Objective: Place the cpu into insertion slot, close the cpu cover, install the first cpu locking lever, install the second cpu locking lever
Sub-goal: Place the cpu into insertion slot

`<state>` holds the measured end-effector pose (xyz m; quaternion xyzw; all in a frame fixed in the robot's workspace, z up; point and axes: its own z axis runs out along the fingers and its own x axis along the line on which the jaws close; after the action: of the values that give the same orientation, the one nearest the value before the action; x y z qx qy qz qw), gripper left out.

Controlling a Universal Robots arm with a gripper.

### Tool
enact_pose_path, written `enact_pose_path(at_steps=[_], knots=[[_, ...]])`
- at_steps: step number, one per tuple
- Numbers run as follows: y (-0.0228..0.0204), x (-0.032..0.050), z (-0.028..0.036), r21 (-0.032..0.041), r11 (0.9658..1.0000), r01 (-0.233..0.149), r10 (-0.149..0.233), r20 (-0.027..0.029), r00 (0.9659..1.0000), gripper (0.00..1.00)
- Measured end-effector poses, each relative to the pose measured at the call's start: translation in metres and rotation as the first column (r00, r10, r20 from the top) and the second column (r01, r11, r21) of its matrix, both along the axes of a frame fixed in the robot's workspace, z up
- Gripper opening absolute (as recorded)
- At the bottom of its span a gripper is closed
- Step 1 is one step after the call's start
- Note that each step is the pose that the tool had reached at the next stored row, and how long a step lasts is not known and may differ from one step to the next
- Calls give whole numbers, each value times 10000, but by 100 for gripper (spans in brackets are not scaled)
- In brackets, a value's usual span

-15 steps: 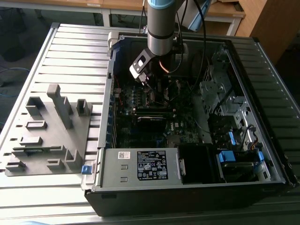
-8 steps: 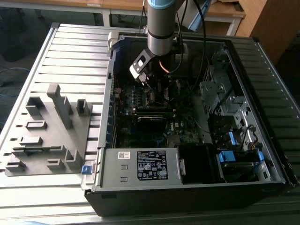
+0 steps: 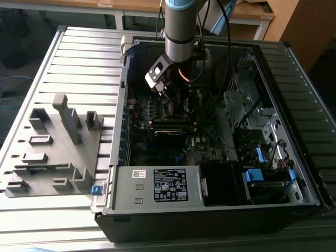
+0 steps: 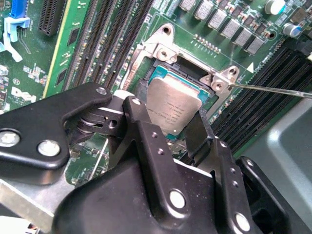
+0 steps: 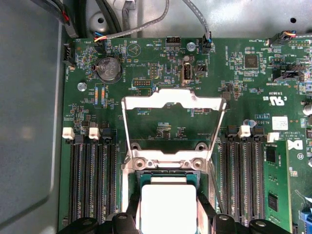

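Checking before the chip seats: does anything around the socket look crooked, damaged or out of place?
Nothing stands out. The claw holds the cpu square to the insertion slot, and the cpu cover stands open, clear of it.

Grey slatted metal desk (image 3: pixel 79 58) carrying two things, ribs running across the exterior view. Open computer case (image 3: pixel 210 223) lying on its side on slats, taking up middle and the exterior view's right, open face pointing upward. Grey fixture plate (image 3: pixel 52 152) lying flat toward the exterior view's left, just beside case wall, with upright blocks and slotted holders standing on it. Bare slats showing beyond plate, along far edge.
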<state>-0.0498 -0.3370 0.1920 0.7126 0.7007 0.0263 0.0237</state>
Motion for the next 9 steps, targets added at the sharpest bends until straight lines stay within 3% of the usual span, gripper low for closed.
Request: enact_pose_path(at_steps=[7, 8, 9], knots=[[1, 1, -3, 5, 10000, 0, 0, 4, 10000, 55], [1, 1, -2, 5, 10000, 0, 0, 3, 10000, 61], [0, 0, -1, 2, 10000, 0, 0, 1, 10000, 61]])
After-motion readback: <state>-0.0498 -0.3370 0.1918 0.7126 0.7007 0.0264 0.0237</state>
